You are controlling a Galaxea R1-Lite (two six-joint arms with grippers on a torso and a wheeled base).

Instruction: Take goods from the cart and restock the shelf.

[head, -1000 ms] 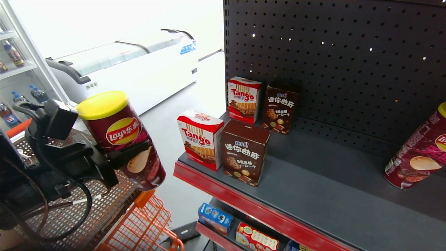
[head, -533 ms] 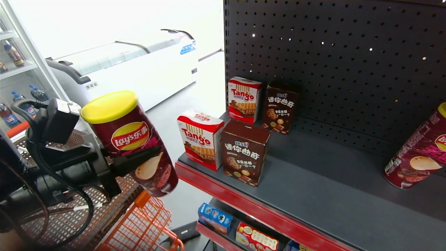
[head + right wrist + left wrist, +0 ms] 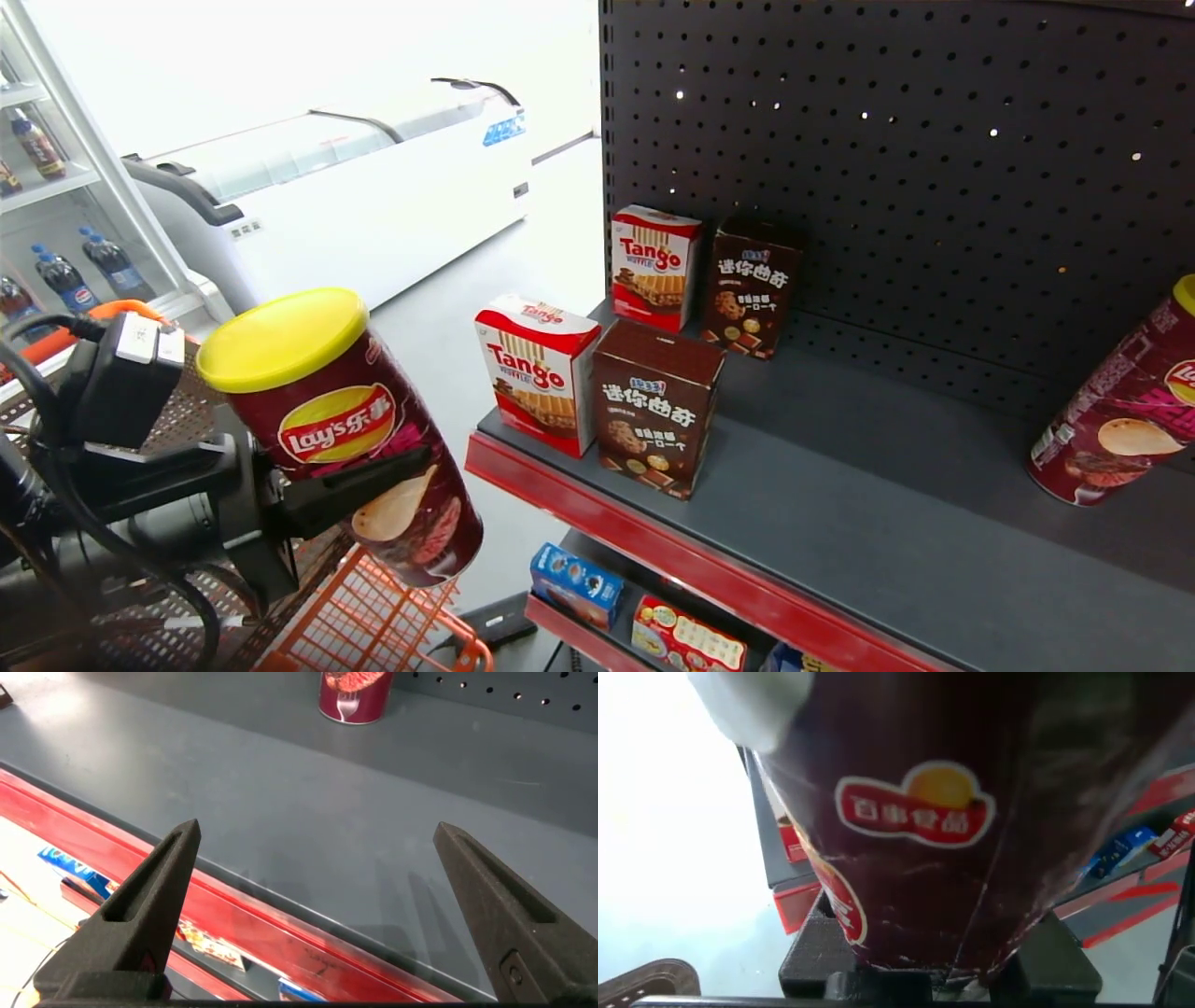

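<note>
The left gripper (image 3: pixel 359 471) is clamping a tall maroon chip can (image 3: pixel 327 411) around its lower half, its dark fingers (image 3: pixel 350 478) pressing on the label from opposite sides. The can is leaning, yellow lid uppermost. In the left wrist view the can (image 3: pixel 952 840) is sitting between the two finger bases of the left gripper (image 3: pixel 938 961). Its label is showing a red-and-yellow oval logo and a picture of a chip; I am not reading the print. The orange wire cart (image 3: pixel 373 625) is lying directly beneath this gripper, and the shelf (image 3: pixel 840 523) is standing off to the gripper's right, apart from the can.

The right gripper (image 3: pixel 322 905) is hanging wide open and holding nothing, above the shelf's grey deck (image 3: pixel 308 812), just inside the red front rail (image 3: pixel 280 929). Beyond it, at the back by the pegboard (image 3: pixel 887 140), a second chip can (image 3: pixel 353 693) is standing with the same maroon label.

Between the two grippers, at the shelf's near end, two red-and-white wafer boxes (image 3: pixel 537 373) and two brown cookie boxes (image 3: pixel 653 406) are standing in pairs, each printed with lettering and pictures of the snack.
</note>
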